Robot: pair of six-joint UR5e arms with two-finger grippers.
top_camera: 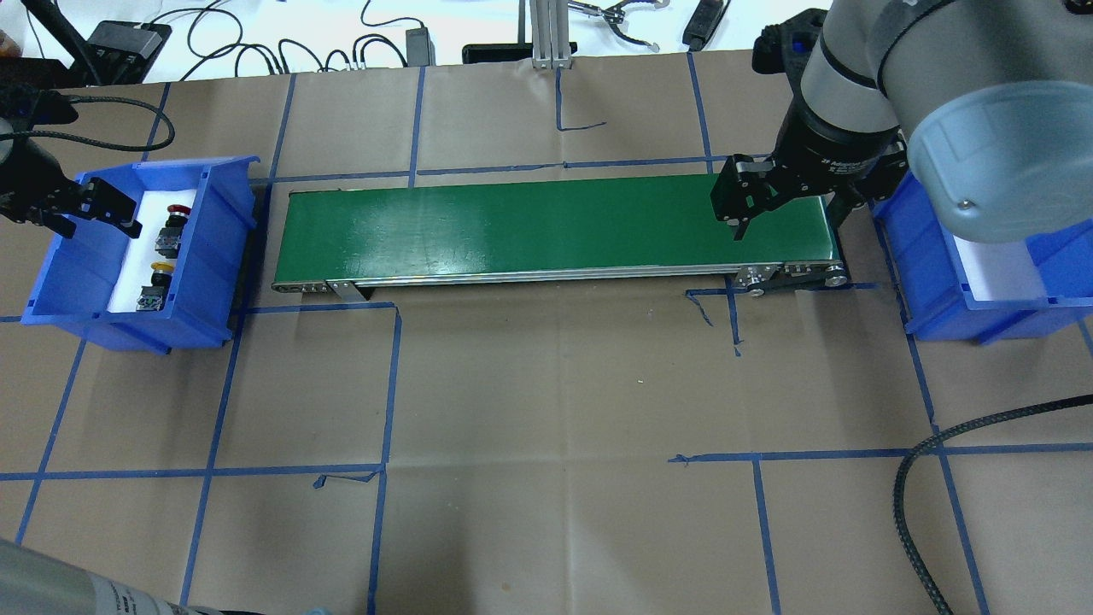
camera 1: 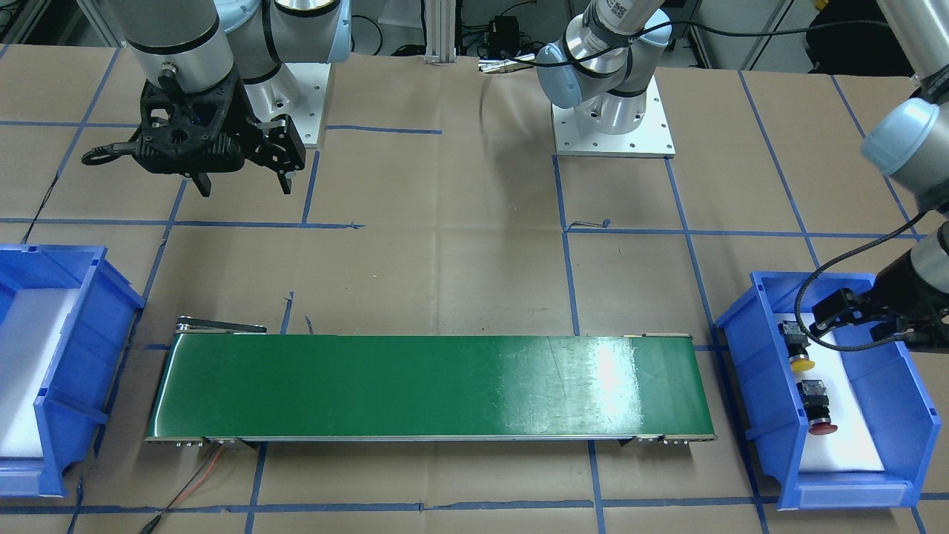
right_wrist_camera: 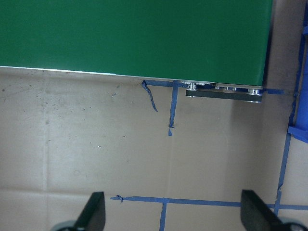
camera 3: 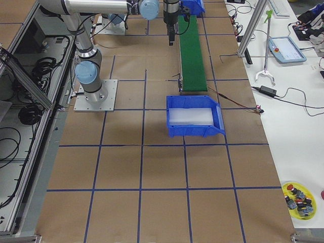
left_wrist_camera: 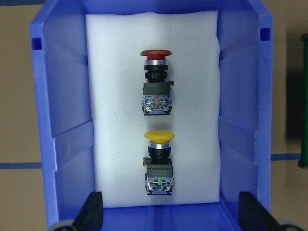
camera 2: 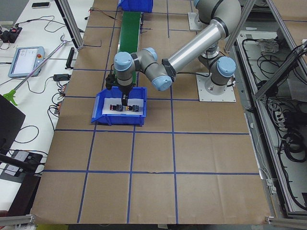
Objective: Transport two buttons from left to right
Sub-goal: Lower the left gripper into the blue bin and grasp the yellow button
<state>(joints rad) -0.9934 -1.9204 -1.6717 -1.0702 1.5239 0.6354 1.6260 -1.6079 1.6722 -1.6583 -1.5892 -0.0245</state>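
Note:
The two buttons lie side by side on white foam in the blue left bin (top_camera: pixel 213 248). One is red-capped (left_wrist_camera: pixel 156 82) and one yellow-capped (left_wrist_camera: pixel 159 161), each with a black body and grey block. They also show in the front view: yellow (camera 1: pixel 799 352), red (camera 1: pixel 817 408). My left gripper (left_wrist_camera: pixel 171 216) hovers open above the bin's near end, over the yellow button's side, and holds nothing; it shows in the overhead view (top_camera: pixel 94 218). My right gripper (top_camera: pixel 786 218) is open and empty above the bare table beside the right end of the green conveyor (top_camera: pixel 546 226).
The blue right bin (top_camera: pixel 939 290) with white foam stands past the conveyor's right end, partly under my right arm. Blue tape lines cross the brown table. A yellow dish (camera 3: pixel 298 199) with spare parts sits at a far table corner.

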